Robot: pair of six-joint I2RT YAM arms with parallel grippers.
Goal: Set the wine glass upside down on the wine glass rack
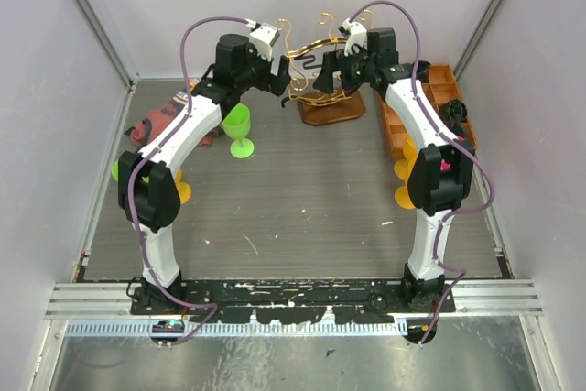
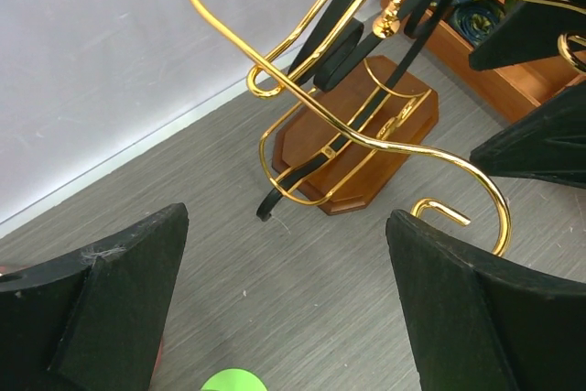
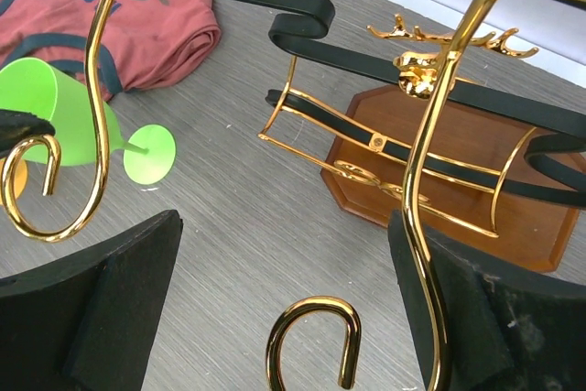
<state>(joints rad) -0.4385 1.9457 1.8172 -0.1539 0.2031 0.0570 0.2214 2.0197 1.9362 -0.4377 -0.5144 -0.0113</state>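
Both claws are wide and empty, the left claw [image 1: 277, 82] and right claw [image 1: 327, 75] flanking the wine glass rack [image 1: 331, 109] at the middle of the tabletop's [image 1: 302, 199] far edge; the wine glass [image 1: 237, 125] stands upright near that edge, left of the rack. We judge the thin gold wire scrolls liable to snag a claw and tip the glossy octagonal base, and the smooth green slim-stemmed glass liable to topple.

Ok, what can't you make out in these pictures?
Top view: the rack, middle hidden behind the right gripper.
Left wrist view: the green glass, cut off by the bottom edge.
Right wrist view: the shirt, lettering cut by the top edge.
Top view: the tray, contents too small.
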